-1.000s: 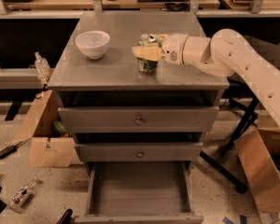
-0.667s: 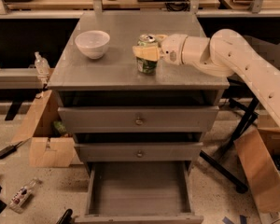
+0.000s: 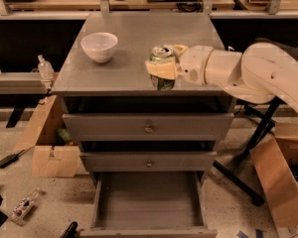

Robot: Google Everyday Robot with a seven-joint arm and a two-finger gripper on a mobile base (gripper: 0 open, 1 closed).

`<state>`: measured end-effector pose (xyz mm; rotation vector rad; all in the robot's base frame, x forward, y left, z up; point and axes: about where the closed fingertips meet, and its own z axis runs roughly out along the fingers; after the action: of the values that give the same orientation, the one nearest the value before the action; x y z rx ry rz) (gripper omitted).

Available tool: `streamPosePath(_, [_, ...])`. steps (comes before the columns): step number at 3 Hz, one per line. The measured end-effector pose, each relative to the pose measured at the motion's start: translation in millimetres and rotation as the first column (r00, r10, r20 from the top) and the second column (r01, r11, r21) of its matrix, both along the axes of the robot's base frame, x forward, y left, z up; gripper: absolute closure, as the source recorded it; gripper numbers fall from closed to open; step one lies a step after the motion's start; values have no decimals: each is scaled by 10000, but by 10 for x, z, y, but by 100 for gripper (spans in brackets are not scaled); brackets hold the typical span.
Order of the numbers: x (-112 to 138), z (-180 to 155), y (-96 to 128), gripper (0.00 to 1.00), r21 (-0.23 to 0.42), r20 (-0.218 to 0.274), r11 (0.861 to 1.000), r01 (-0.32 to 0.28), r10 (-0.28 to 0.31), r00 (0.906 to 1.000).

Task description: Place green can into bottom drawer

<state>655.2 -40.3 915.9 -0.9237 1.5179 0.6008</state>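
The green can point(image 3: 162, 68) is held upright just above the grey cabinet top point(image 3: 134, 68), right of the middle near the front edge, its silver top showing. My gripper point(image 3: 165, 62) reaches in from the right on a white arm; one pale finger point(image 3: 160, 69) lies across the can's front and another sits behind it, so the fingers are around the can. The bottom drawer point(image 3: 148, 202) is pulled open below, with a grey tray floor and nothing in it.
A white bowl point(image 3: 99, 45) sits on the cabinet top at the left. Two knobbed drawers point(image 3: 148, 128) above the open one are shut. Cardboard boxes point(image 3: 52, 155) stand on the floor at left and right, with a black stand leg point(image 3: 238, 177) at the right.
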Motion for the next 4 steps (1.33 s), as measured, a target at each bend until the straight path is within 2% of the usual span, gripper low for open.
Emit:
streamPosePath(1, [-586, -73, 38, 100, -244, 450, 9997, -66, 77, 9990])
streamPosePath(2, [-1153, -365, 24, 100, -245, 748, 9986, -475, 492, 9960])
streamPosePath(3, [-1443, -784, -642, 100, -202, 749, 9998, 43, -28, 9972])
streamPosePath(4, [-1425, -1380, -1420, 100, -432, 290, 9982, 424, -411, 9987])
